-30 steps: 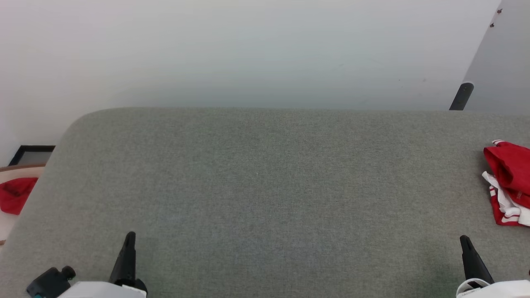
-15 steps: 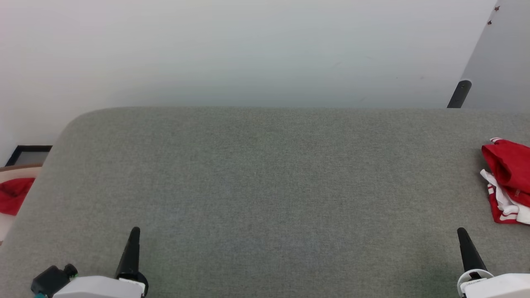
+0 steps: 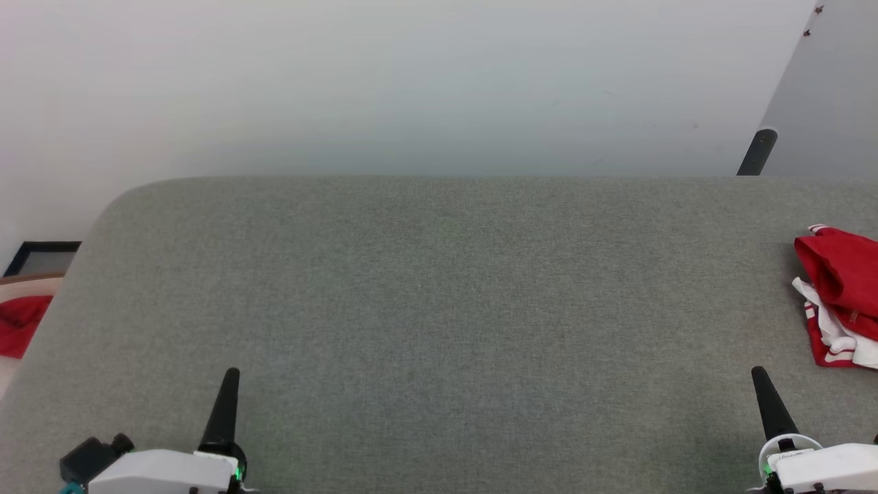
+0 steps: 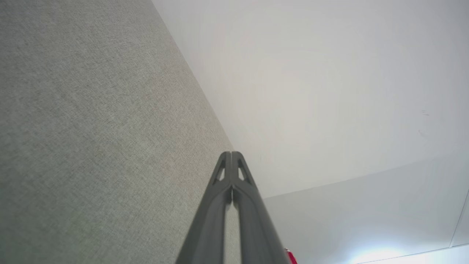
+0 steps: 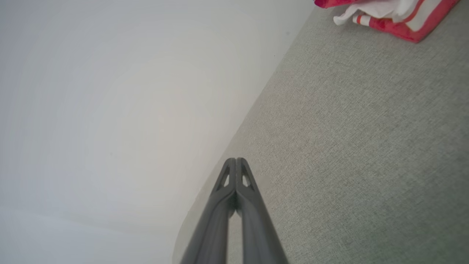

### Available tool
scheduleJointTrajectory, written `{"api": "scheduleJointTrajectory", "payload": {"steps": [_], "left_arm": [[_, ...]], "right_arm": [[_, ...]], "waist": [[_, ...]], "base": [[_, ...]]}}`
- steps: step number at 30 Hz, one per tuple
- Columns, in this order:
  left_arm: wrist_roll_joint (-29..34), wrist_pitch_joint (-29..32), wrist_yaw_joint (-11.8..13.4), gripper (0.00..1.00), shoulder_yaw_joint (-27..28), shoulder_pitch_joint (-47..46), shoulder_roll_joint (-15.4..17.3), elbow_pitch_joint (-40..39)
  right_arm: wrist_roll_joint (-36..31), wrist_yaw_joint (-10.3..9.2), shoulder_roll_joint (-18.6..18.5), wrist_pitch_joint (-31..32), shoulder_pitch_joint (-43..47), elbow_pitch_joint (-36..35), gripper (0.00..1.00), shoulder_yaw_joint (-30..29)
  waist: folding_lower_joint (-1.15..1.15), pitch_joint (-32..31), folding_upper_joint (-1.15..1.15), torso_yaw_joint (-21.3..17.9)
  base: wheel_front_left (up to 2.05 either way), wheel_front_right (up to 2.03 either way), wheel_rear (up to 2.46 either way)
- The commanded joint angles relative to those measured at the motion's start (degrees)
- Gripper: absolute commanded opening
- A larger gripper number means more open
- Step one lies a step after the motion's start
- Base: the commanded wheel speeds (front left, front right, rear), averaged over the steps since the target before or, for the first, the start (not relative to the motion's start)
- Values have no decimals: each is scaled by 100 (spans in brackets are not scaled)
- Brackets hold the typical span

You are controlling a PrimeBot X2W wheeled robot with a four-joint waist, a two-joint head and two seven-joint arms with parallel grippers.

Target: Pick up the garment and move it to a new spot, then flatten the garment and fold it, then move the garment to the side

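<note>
fingers (image 3: pixel 223 412): dark, long, tapered | wrist housings (image 3: pixel 161 472): white, green light (image 3: pixel 238 473) | black knob (image 3: pixel 92 456) by left housing

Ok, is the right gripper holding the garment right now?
No, the right gripper is shut and empty, with the garment lying apart on the grey surface.

The head camera looks forward and down across the grey table (image 3: pixel 439 309) to the wall (image 3: pixel 411 82), with the left gripper (image 3: pixel 231 376) and right gripper (image 3: pixel 757 374) low at its bottom edge. Each wrist camera sights close along its own pressed-together fingers (image 4: pixel 214 220), skimming the table toward the wall. The right wrist view shares the garment (image 5: pixel 395 27) with the head view, where it sits at the far right edge. All three views share table and wall.
</note>
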Motion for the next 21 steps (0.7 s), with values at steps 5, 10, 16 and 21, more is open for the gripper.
{"api": "scheduleJointTrajectory", "payload": {"steps": [5, 10, 16, 21], "left_arm": [[-308, 98, 0, 0, 57, -154, -38, -24], [-522, 170, 0, 0, 80, -180, -86, -12], [-753, 242, 0, 0, 105, -225, -138, 1], [-938, 311, 0, 0, 123, -259, -178, 12]], "right_arm": [[387, -1, 26, 82, -169, -34, 0, -45], [638, -2, 57, 138, -194, -30, 0, -56], [936, -1, 89, 204, -243, -24, 0, -67], [1168, -2, 117, 260, -274, -20, 0, -75]], "waist": [[0, 12, 0, -17], [0, 23, 0, -33], [0, 35, 0, -51], [0, 45, 0, -66]], "base": [[0, 0, 0], [0, 0, 0], [0, 0, 0], [0, 0, 0]]}}
